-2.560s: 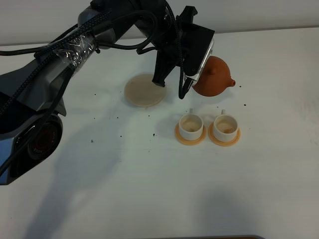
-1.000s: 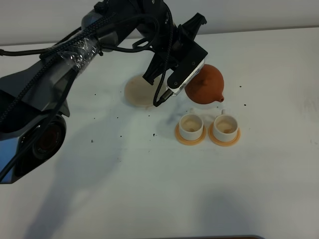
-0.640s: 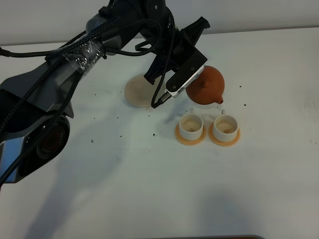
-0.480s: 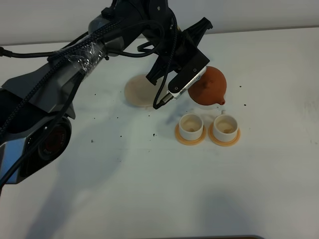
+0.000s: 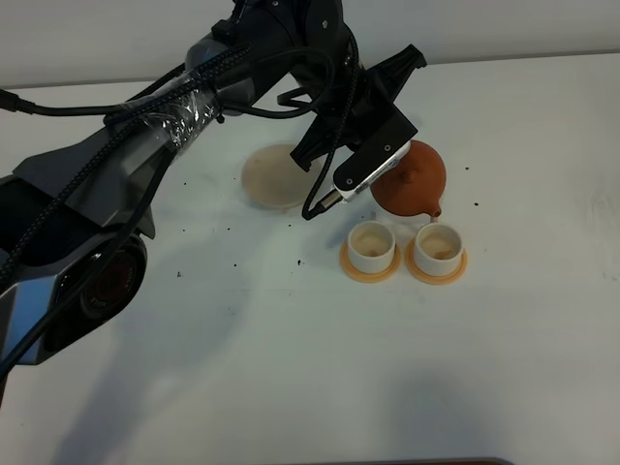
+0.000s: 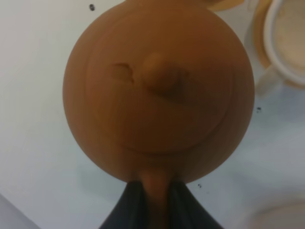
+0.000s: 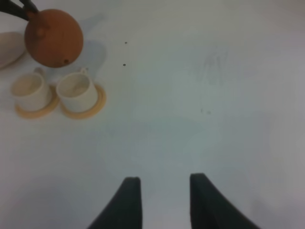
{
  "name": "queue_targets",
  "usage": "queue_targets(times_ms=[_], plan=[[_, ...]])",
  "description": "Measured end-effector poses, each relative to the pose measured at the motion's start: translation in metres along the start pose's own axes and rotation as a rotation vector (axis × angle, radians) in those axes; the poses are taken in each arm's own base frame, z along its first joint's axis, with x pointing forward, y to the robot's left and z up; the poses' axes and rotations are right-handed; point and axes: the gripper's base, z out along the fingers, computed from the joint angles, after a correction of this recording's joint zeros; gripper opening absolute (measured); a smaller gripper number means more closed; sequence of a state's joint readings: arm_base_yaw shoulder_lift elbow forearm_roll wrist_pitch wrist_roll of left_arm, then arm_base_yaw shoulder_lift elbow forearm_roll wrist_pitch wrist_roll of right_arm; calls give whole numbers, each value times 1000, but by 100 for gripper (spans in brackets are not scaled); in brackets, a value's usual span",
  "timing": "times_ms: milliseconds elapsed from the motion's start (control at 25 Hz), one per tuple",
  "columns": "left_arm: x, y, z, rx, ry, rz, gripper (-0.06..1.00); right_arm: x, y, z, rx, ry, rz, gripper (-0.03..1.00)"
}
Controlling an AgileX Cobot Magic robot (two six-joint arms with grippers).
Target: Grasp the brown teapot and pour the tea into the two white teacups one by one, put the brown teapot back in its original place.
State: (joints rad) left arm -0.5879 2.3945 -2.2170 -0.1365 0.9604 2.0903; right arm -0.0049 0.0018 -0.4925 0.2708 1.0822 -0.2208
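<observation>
The left arm (image 5: 145, 155) stretches from the lower left of the high view, up and across the white bench (image 5: 291, 368). Its wrapped forearm slopes toward the far middle, and the wrist turns down and to the right there. The left tool (image 6: 155, 193) is clenched on the loop handle (image 6: 155, 202) of the brown teapot (image 5: 412, 179), with one dark finger (image 6: 121, 212) pressed against each side of the loop.

The teapot hangs clear of the bench, just behind the two white teacups. It is tipped forward, so its spout (image 5: 435, 210) points down at the far rim of the right-hand teacup (image 5: 438, 242). The lid (image 6: 159, 81) sits in place with its knob facing the wrist camera. I cannot make out whether any tea is running from the spout; the view there is too small.

The left-hand teacup (image 5: 372, 242) stands just beside the other. Each rests on its own orange coaster (image 5: 369, 273), and both show a pale tan inside. The beige saucer (image 5: 271, 179) lies bare to the left of the teapot, partly under the arm's wrist.

The right tool (image 7: 164, 188) hangs well apart from the cups over bare bench, released, with nothing between its two dark fingers (image 7: 128, 202).
</observation>
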Motion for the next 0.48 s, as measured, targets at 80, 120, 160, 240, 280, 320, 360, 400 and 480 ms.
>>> queue_targets(times_ms=[80,120,160,240,280,320,360,400,480], plan=[[-2,1,0,5,7,11,12,0,0,0,0,0,0,24],[-3,1,1,5,6,15,12,0,0,0,0,0,0,24],[-5,2,1,7,8,20,12,0,0,0,0,0,0,24],[-6,3,1,12,16,31,12,0,0,0,0,0,0,24],[-7,3,1,14,18,35,12,0,0,0,0,0,0,24],[-8,3,1,16,21,40,12,0,0,0,0,0,0,24],[-8,3,1,20,27,45,12,0,0,0,0,0,0,24],[-8,3,1,23,32,50,12,0,0,0,0,0,0,24],[-8,3,1,30,41,59,12,0,0,0,0,0,0,24]])
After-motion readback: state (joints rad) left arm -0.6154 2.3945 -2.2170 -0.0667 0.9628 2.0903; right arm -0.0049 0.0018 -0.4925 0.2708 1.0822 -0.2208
